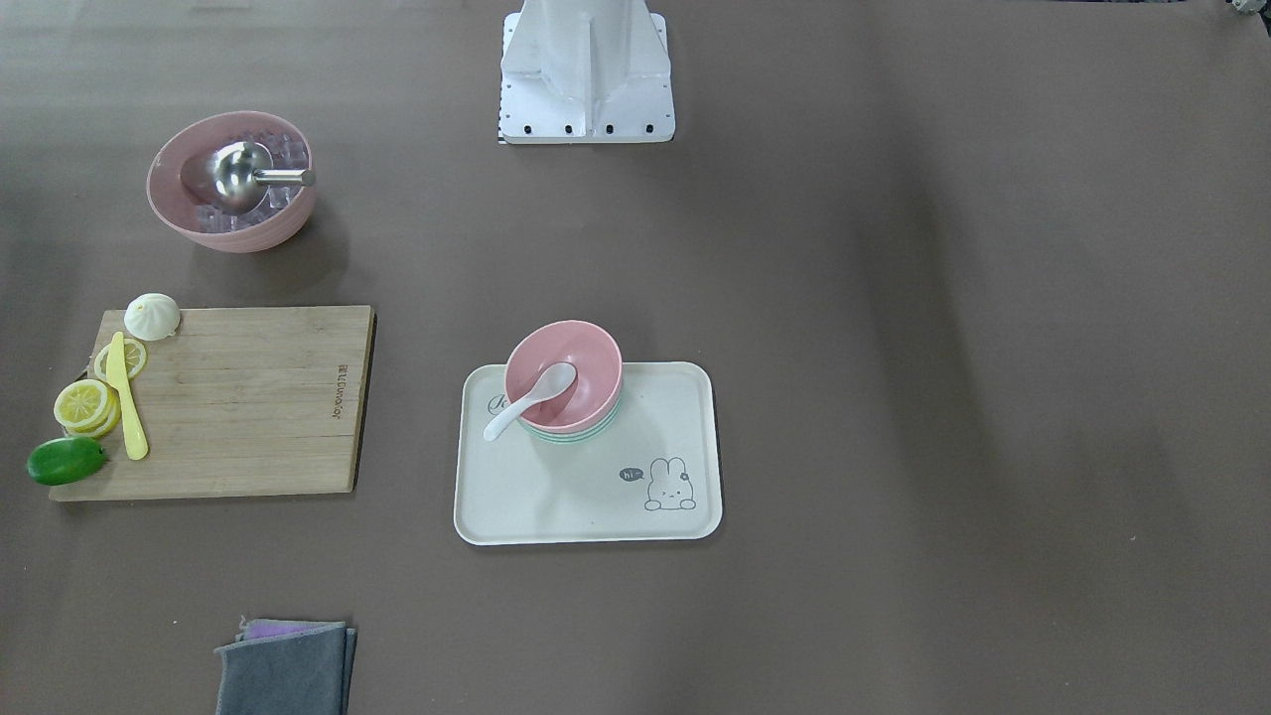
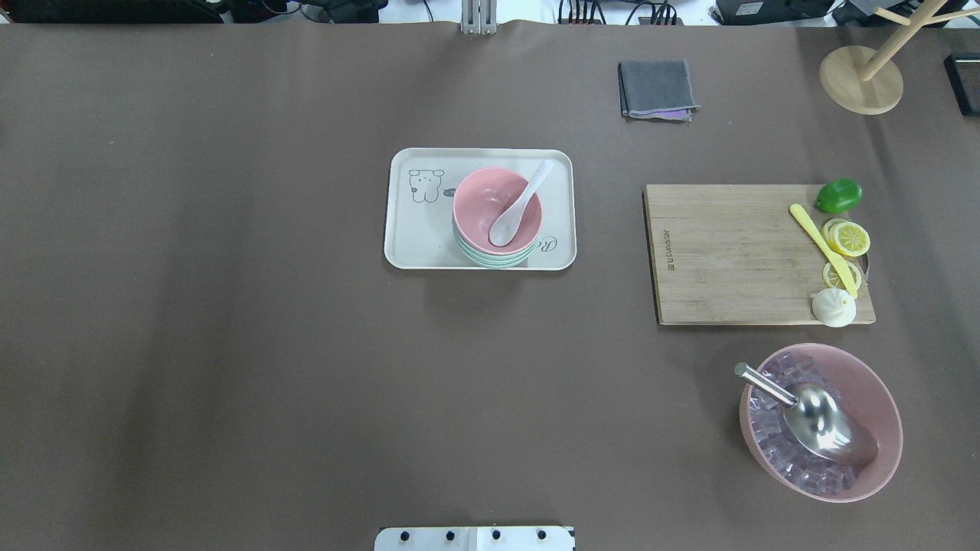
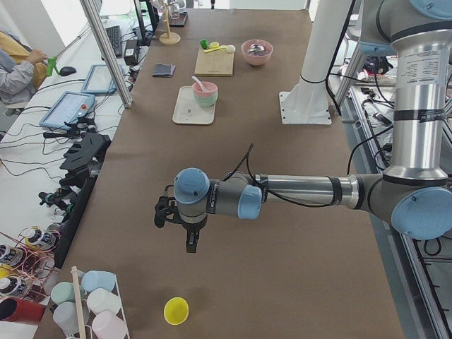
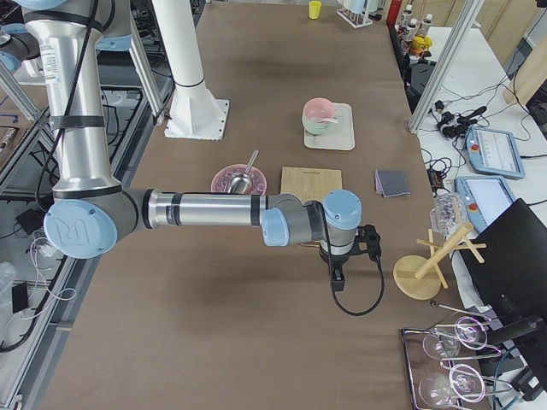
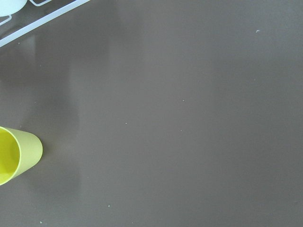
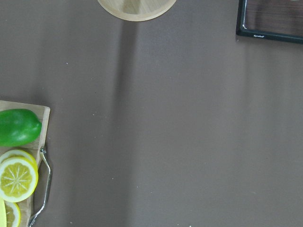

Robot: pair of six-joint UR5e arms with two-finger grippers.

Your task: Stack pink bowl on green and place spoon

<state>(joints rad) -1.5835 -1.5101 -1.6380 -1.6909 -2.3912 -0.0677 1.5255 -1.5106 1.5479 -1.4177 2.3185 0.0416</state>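
A small pink bowl (image 1: 586, 353) sits nested on a green bowl (image 1: 571, 431) on a cream tray (image 1: 596, 497) at the table's middle. A white spoon (image 1: 531, 399) lies in the pink bowl, its handle over the rim. The stack also shows in the overhead view (image 2: 478, 207). Neither gripper is near it. My left gripper (image 3: 191, 244) hangs over the table's far left end near a yellow cup (image 3: 176, 310). My right gripper (image 4: 335, 275) hangs over the right end by the cutting board. I cannot tell whether either is open or shut.
A wooden cutting board (image 2: 735, 252) holds lemon slices (image 2: 850, 238), a yellow knife (image 2: 823, 249), a white bun (image 2: 833, 308) and a lime (image 2: 838, 195). A big pink bowl (image 2: 880, 398) holds ice cubes and a metal scoop (image 2: 819, 417). A grey cloth (image 2: 657, 89) and a wooden stand (image 2: 861, 80) are farther back.
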